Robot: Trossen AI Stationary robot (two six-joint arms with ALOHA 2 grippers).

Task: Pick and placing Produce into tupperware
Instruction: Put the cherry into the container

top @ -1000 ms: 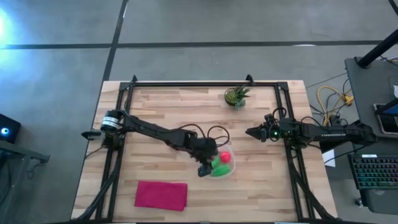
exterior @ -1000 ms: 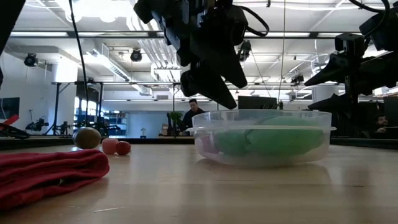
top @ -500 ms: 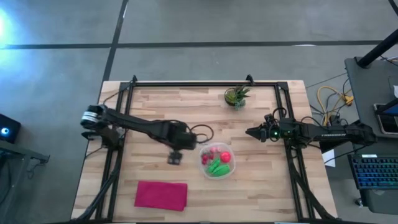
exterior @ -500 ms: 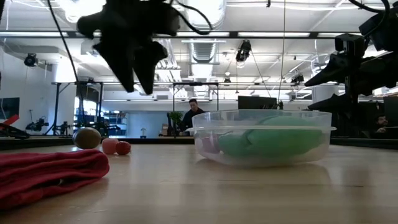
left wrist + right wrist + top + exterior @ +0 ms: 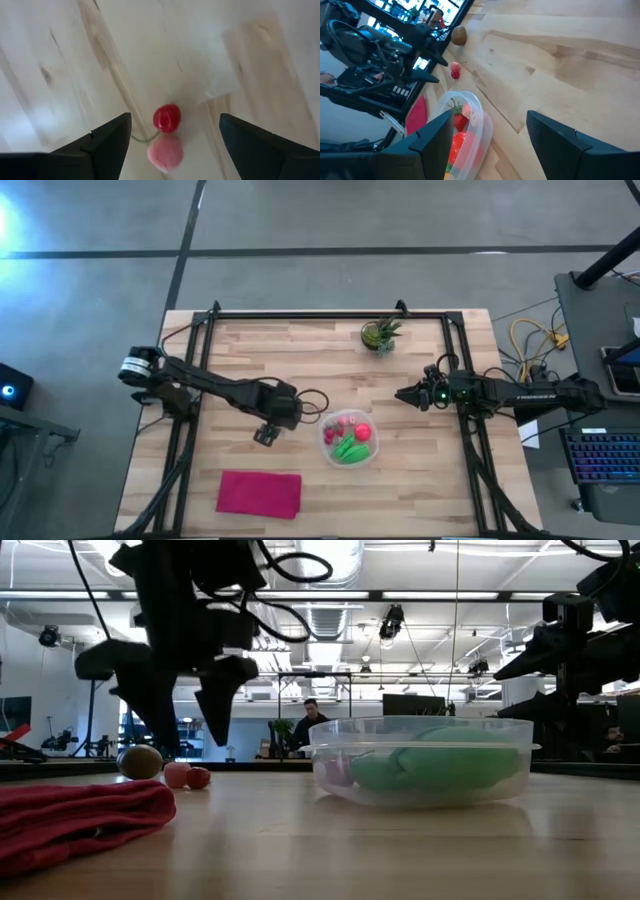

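Two of my fingers (image 5: 100, 145) stood wide apart on the left gripper (image 5: 172, 142), holding nothing, above a glossy red piece (image 5: 166, 118) touching a matte pink piece (image 5: 166, 152). Beyond, the clear tupperware (image 5: 349, 440) held red and green produce. My right gripper (image 5: 405, 393) waited open.

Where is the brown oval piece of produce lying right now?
In the low view, the brown oval piece lies on the table at far left, beside the pink piece, behind the magenta cloth.
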